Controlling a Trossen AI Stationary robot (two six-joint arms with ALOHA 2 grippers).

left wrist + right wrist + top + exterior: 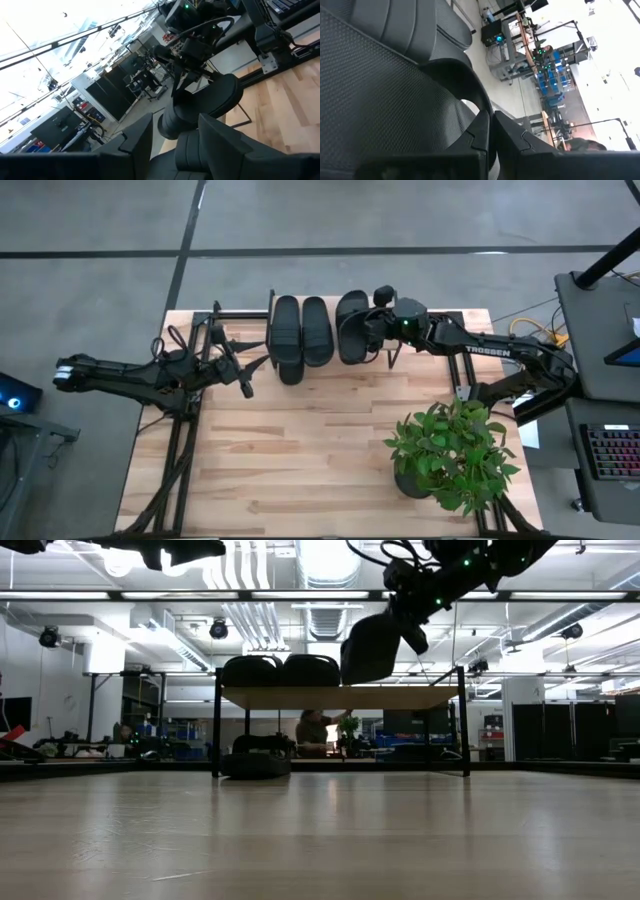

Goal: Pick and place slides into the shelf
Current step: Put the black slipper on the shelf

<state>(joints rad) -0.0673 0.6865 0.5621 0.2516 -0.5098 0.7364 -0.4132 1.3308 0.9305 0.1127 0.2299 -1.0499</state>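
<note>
The shelf (340,697) stands at the table's far edge. Two black slides (287,338) (317,330) lie side by side on its top board, also seen in the low view (280,670). Another slide (255,765) rests under the board. My right gripper (382,330) is shut on a third upper slide (352,326), held above the board's right part (370,645). My left gripper (246,376) is open and raised high, just left of the shelf's slides; in its wrist view (175,145) it faces the right arm and touches nothing. My right gripper holds the slide by its side edge near the strap's base (470,125), pinched between the two fingers (512,137). It comes from the table's right side. The slide is lifted clear and tilted, one end (358,670) hanging lower, just above the top board.
A potted plant (450,450) stands on the table's near right part. The shelf's black legs (216,725) (464,720) stand on the tabletop (300,450). A person (315,730) shows in the room beyond.
</note>
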